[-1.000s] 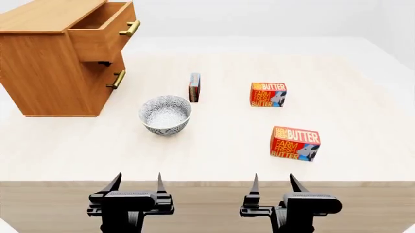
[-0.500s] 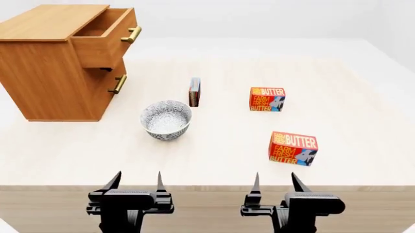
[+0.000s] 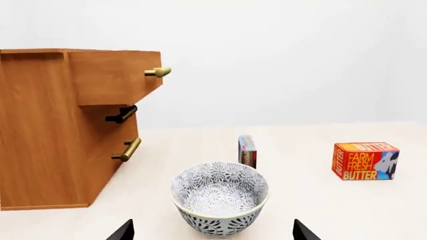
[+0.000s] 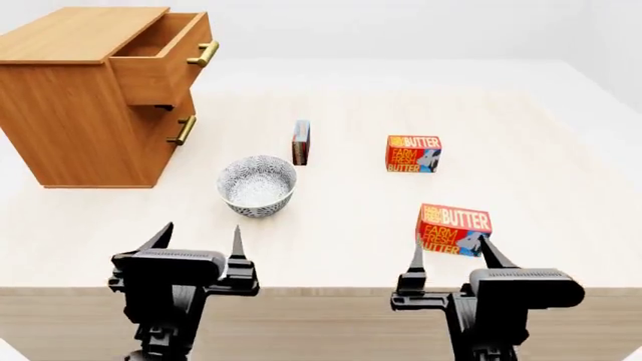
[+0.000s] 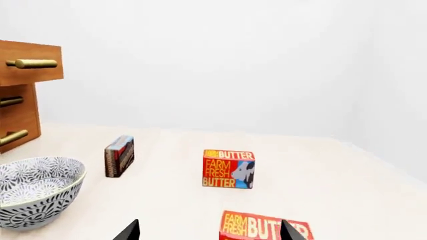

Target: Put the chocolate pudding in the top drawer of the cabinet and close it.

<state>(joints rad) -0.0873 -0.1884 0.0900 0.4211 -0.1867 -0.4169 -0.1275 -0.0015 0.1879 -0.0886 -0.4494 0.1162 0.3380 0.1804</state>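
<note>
The chocolate pudding [image 4: 301, 142] is a thin brown and red box standing on edge mid-table, beyond the bowl; it shows in the left wrist view [image 3: 247, 151] and the right wrist view [image 5: 119, 156]. The cabinet [image 4: 75, 113] stands at the far left with its top drawer [image 4: 165, 53] pulled open, also in the left wrist view [image 3: 113, 75]. My left gripper [image 4: 198, 239] is open and empty near the table's front edge, short of the bowl. My right gripper [image 4: 452, 254] is open and empty, just short of the near butter box.
A patterned bowl [image 4: 257, 185] sits between my left gripper and the pudding. Two butter boxes lie at the right: the near one [image 4: 455, 229] and the far one [image 4: 413, 153]. The lower drawer [image 4: 165, 131] is closed.
Both grippers have risen and moved forward over the table's front edge. Between the two earlier frames the head view shifted slightly. Objects have not moved.
</note>
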